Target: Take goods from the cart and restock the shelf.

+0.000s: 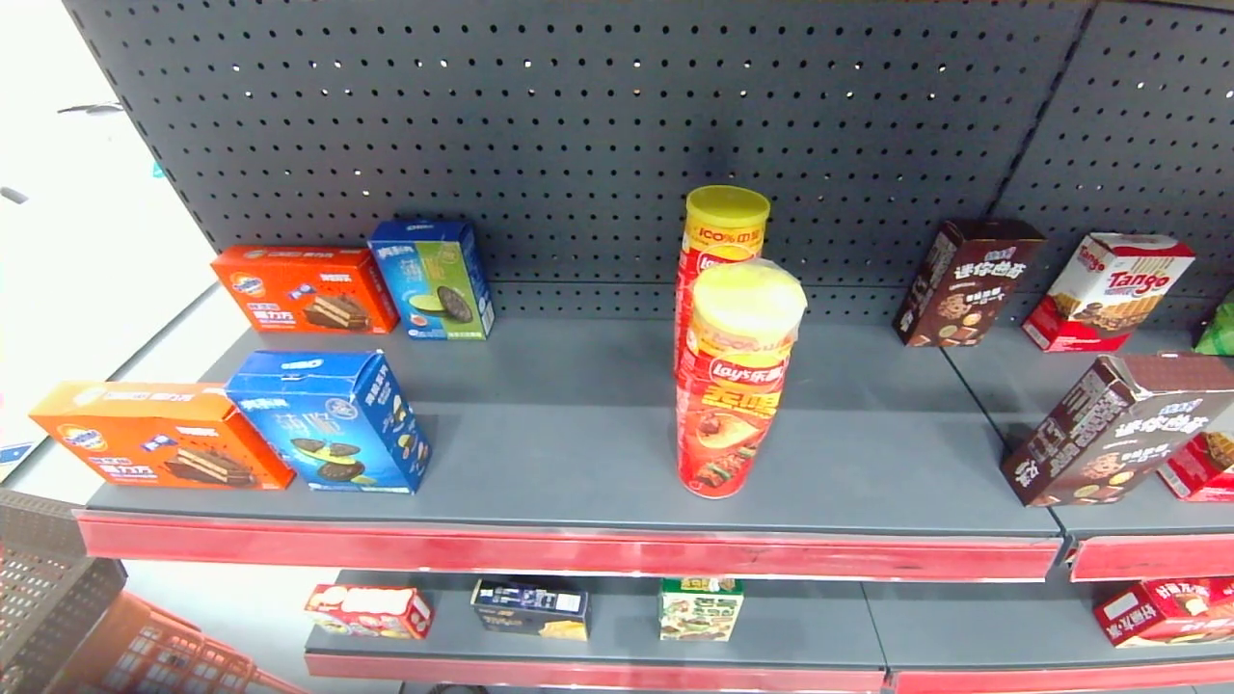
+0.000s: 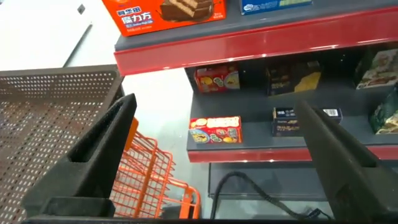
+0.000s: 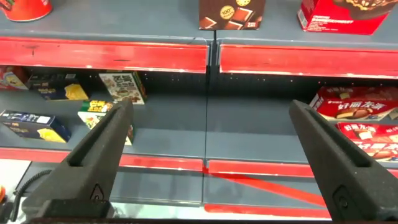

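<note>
The shelf (image 1: pixel 578 424) already carries boxes at both ends and two chip cans (image 1: pixel 737 376) in the middle, one behind the other, with bare deck between. The cart (image 2: pixel 155 180) sits low on the robot's left, beside the lower shelves; I cannot tell what goods it holds. The left gripper (image 2: pixel 214 109) hangs above the cart and the right gripper (image 3: pixel 210 107) faces the lower shelves, each with fingers released and holding nothing. This looks like the fetch step: next, the left arm must dip into the cart and grasp an item.
</note>
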